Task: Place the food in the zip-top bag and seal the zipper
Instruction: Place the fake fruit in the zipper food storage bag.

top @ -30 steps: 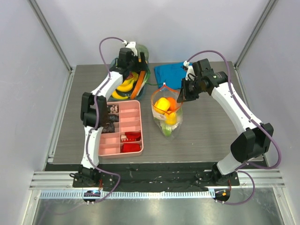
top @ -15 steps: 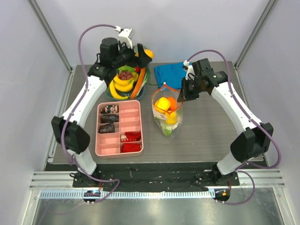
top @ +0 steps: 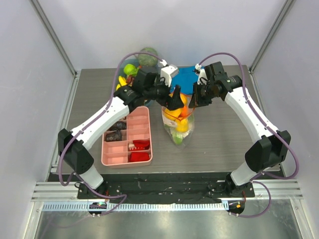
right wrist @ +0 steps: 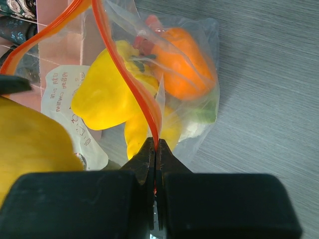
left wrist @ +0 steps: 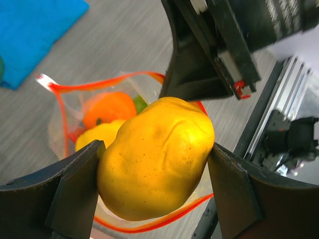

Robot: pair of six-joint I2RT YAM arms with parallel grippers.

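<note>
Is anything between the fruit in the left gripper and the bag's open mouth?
Nothing visible. The yellow fruit hangs in the left gripper directly over the zip-top bag, whose mouth the right gripper pinches open by the zipper. The food inside lies below the rim.

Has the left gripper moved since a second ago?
Yes. The left gripper swung right, from beyond the pink tray to above the zip-top bag, holding yellow fruit.

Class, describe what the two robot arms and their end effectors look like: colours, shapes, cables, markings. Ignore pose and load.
The left arm and right arm have white tubular links joined by black joint housings. A purple cable loops along each. The left end effector and right end effector are black, with two flat, wedge-shaped fingers.
</note>
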